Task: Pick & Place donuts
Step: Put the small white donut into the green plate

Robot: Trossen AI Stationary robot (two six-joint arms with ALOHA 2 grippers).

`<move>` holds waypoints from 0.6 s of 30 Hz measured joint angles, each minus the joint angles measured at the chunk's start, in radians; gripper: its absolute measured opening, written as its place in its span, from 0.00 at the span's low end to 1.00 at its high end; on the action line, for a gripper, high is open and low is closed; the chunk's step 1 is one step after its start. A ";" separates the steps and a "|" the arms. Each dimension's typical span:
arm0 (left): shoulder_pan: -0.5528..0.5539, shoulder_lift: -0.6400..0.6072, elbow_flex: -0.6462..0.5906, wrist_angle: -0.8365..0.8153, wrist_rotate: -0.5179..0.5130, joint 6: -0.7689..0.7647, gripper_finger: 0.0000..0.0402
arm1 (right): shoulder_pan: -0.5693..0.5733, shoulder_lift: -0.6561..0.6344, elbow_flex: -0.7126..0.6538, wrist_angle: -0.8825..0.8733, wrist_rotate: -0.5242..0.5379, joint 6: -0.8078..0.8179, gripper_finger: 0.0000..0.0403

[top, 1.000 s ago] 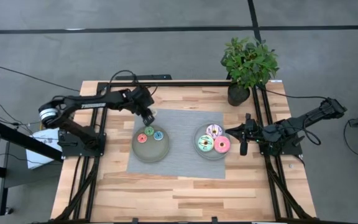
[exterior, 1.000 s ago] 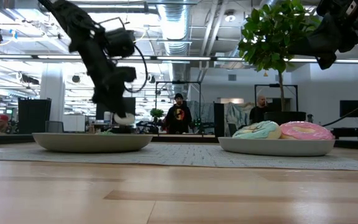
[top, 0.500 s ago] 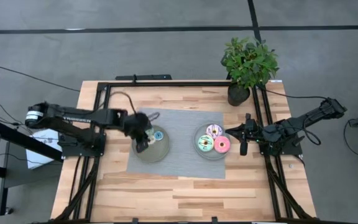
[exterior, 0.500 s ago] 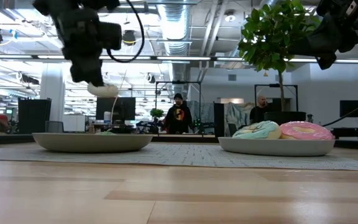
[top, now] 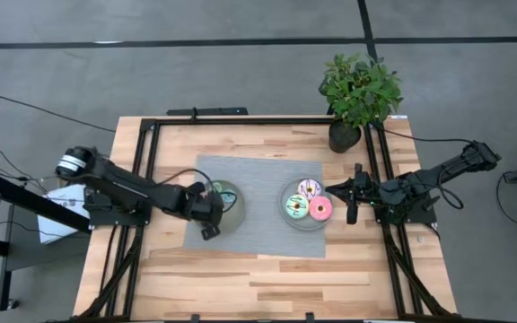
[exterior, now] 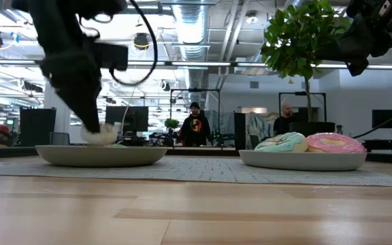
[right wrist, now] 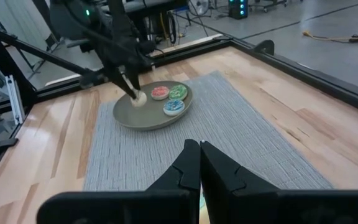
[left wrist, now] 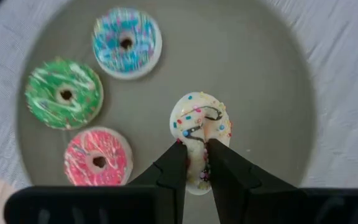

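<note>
Pinching the small cream donut [left wrist: 201, 127] between narrow fingers, the left gripper [left wrist: 196, 151] holds it on the left grey plate [left wrist: 260, 74]; the right gripper [right wrist: 198, 155] waits closed beside the other plate [top: 286, 218].

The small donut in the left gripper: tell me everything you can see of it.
The small donut is a ring with pale cream icing, coloured sprinkles and a dark squiggle, glossy like plastic. The left gripper is part open, pinching its ring from above, with the iced face up. It is over the grey plate, low above it or touching, apart from the red donut, green donut and blue donut lying flat there.
</note>
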 joint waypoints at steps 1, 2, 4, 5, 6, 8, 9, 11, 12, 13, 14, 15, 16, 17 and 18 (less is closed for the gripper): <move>0.000 0.020 0.000 0.001 0.001 -0.001 0.13 | 0.000 0.000 0.000 0.000 0.000 0.000 0.00; 0.000 0.036 0.000 0.002 0.003 -0.001 0.13 | 0.000 0.000 0.000 0.000 0.000 0.000 0.00; 0.000 0.058 0.000 0.014 0.007 0.000 0.13 | 0.000 0.000 0.000 0.001 0.000 0.000 0.00; 0.000 0.066 0.000 0.023 0.016 0.004 0.13 | 0.000 0.000 0.000 0.001 0.000 0.000 0.00; 0.000 0.067 0.000 0.026 0.024 0.008 0.13 | 0.000 0.000 0.000 0.002 0.000 0.001 0.00; 0.000 0.066 0.000 0.032 0.032 0.013 0.14 | 0.000 0.000 0.000 0.002 0.000 0.006 0.00; 0.000 0.066 0.000 0.038 0.032 0.015 0.15 | 0.000 0.000 0.000 0.002 0.000 0.007 0.00; 0.000 0.064 0.000 0.038 0.028 0.015 0.19 | 0.000 0.000 0.000 0.002 0.000 0.008 0.00; 0.000 0.064 0.000 0.037 0.026 0.015 0.21 | 0.000 0.000 0.000 0.002 0.000 0.008 0.00; 0.000 0.064 0.000 0.037 0.026 0.016 0.23 | 0.000 0.000 0.000 0.002 0.000 0.008 0.00; 0.000 0.064 0.000 0.036 0.025 0.016 0.26 | 0.000 0.000 0.000 0.002 0.000 0.008 0.00; 0.000 0.064 0.000 0.037 0.022 0.016 0.28 | 0.000 0.000 0.000 0.002 0.000 0.008 0.00; 0.000 0.064 0.000 0.036 0.019 0.016 0.30 | 0.000 0.000 0.000 0.002 0.000 0.008 0.00; 0.000 0.064 0.000 0.036 0.016 0.016 0.32 | 0.000 0.000 0.000 0.002 0.000 0.008 0.00; 0.000 0.064 0.000 0.036 0.014 0.015 0.34 | 0.000 0.000 0.000 0.002 0.000 0.008 0.00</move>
